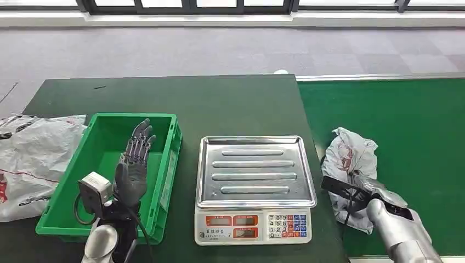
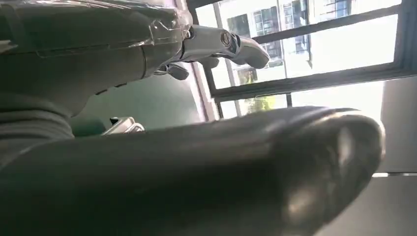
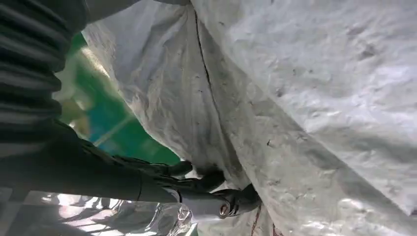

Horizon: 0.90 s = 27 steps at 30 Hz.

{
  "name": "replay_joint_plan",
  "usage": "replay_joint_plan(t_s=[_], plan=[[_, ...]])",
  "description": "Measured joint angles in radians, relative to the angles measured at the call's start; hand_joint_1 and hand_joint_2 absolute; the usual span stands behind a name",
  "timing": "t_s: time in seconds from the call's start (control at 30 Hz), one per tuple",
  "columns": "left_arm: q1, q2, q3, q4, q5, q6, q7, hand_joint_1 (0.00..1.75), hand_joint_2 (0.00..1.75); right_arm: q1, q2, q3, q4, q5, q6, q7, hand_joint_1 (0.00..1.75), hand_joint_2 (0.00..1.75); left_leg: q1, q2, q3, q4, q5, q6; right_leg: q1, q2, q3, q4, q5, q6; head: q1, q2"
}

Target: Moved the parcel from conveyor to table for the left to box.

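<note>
Grey crumpled plastic is what your right hand (image 1: 366, 189) rests against: the parcel (image 1: 351, 159), a white-grey mailer bag with red print, lies on the green conveyor (image 1: 406, 126) close to its edge beside the dark green surface (image 1: 219, 98). You can see in the right wrist view that the fingers (image 3: 206, 179) are dug into the bag's folds, but not gripping it. Your left hand (image 1: 134, 161) hangs over the green crate (image 1: 167, 164) on the surface, its fingers stretched out straight and slightly apart, holding nothing. Between the crate and the conveyor sits a weighing scale (image 1: 255, 189) with a steel pan and a keypad facing you. Another crumpled mailer bag (image 1: 33, 159) lies at the far left of the surface, just beside the crate.
</note>
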Motion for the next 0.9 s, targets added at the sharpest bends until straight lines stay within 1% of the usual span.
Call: replay_joint_plan(t_s=[0.13,0.17,0.3,0.33,0.43,0.57,0.63,0.9], plan=[[0.0,0.0,0.0,0.009,0.0,0.002,0.001,0.0,0.0,-0.023,-0.002,0.021,0.046,-0.004,0.003,-0.002,0.0,1.75,0.0,0.0,0.002,0.0,0.0,0.001,0.0,0.0,0.003,-0.002,0.0,0.001,0.0,0.0],[0.0,0.0,0.0,0.011,0.0,0.002,0.002,0.0,0.0,-0.027,-0.002,0.024,0.053,-0.005,0.003,-0.002,1.75,1.75,0.0,0.0,0.002,0.0,0.0,0.001,0.0,-0.001,0.004,-0.002,0.0,0.001,0.0,0.0],[0.002,0.0,-0.001,0.014,0.001,0.009,0.001,0.0,0.0,-0.036,-0.001,0.039,0.071,-0.006,-0.023,-0.016,1.75,1.75,0.0,-0.001,0.001,0.0,0.0,0.002,0.0,-0.002,0.006,-0.003,0.001,0.002,0.0,0.0],[0.003,0.0,-0.001,0.014,0.003,0.012,-0.001,0.0,0.0,-0.036,0.0,0.049,0.073,-0.006,-0.042,-0.033,1.75,1.75,0.0,-0.001,-0.005,0.0,0.0,0.002,0.0,-0.001,0.008,-0.003,0.001,0.002,0.0,0.0],[0.004,0.002,-0.001,0.014,0.009,0.012,-0.003,0.0,0.0,-0.037,0.005,0.07,0.073,-0.01,-0.068,-0.058,1.75,1.75,0.0,0.0,-0.004,0.0,-0.002,0.003,-0.001,0.0,0.008,-0.004,0.001,0.002,0.0,0.0],[0.003,0.005,-0.001,0.014,0.013,0.012,-0.004,0.0,0.0,-0.044,0.01,0.094,0.073,-0.01,-0.078,-0.058,1.75,1.75,0.0,0.0,-0.003,0.0,-0.001,0.003,-0.001,0.0,0.008,-0.004,0.001,0.003,0.0,0.0],[0.003,0.005,-0.001,0.015,0.013,0.013,-0.004,0.0,0.0,-0.05,0.01,0.104,0.073,-0.011,-0.08,-0.058,1.75,1.75,0.0,0.0,0.003,0.0,0.0,0.003,-0.001,-0.001,0.007,-0.004,0.002,0.003,0.0,0.0],[0.004,0.007,-0.001,0.023,0.019,0.019,-0.008,0.0,0.0,-0.055,0.01,0.15,0.072,-0.021,-0.087,-0.07,1.75,1.75,0.001,-0.001,0.003,0.0,0.0,0.002,0.0,-0.001,0.006,-0.003,0.002,0.003,0.0,0.0]])
